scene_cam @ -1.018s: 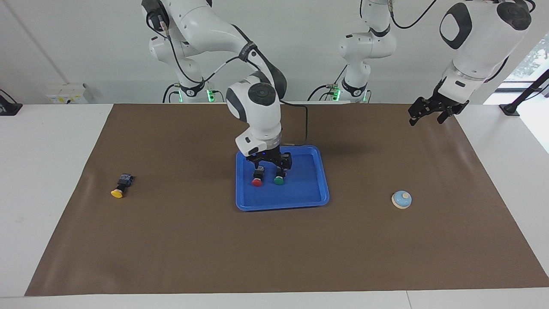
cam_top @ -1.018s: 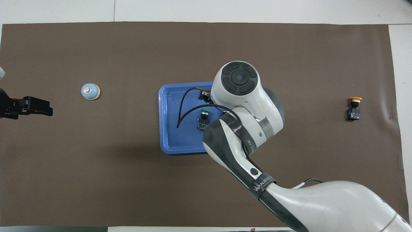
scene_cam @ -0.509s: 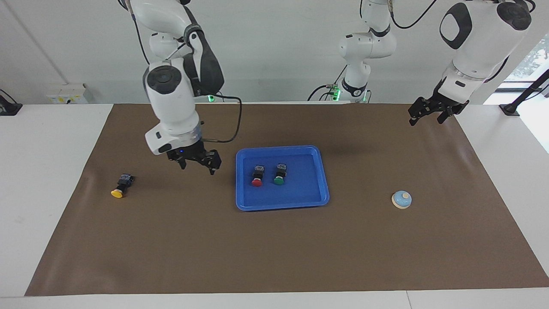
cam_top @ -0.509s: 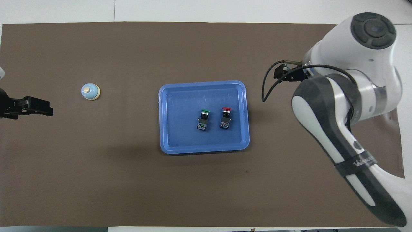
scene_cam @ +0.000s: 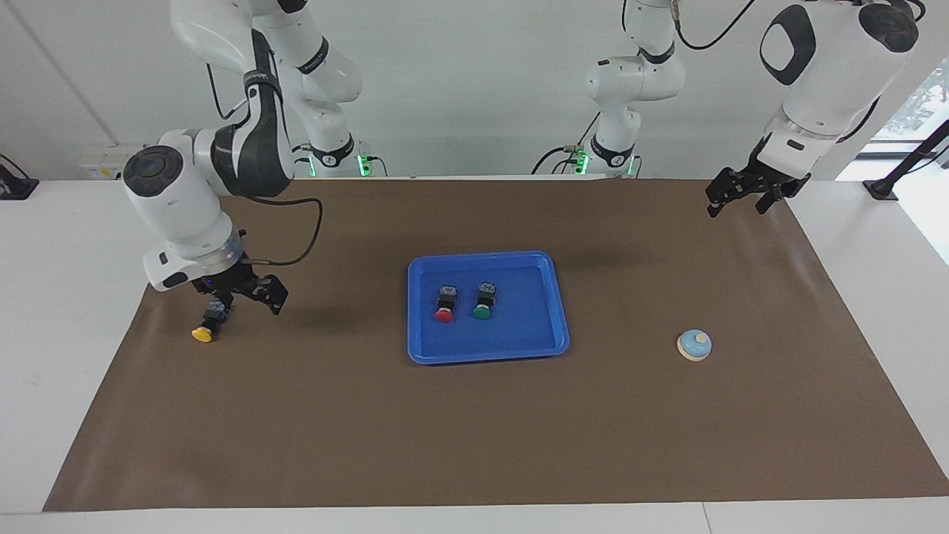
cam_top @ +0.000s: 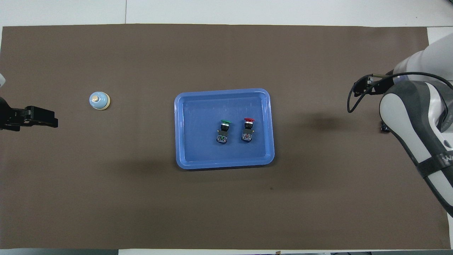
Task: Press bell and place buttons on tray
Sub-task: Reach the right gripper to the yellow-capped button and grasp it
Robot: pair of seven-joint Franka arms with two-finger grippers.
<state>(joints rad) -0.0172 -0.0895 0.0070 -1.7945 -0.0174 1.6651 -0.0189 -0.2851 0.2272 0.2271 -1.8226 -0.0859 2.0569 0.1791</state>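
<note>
Blue tray, red button, green button, brown mat

One camera looks from high across the surface toward the robots; the other looks steeply down from their end. Both share the brown mat.

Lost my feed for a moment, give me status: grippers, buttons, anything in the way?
Right gripper open nearing yellow button, not gripping. Left gripper open, waiting. Red button and green button in tray. Bell clear.
</note>
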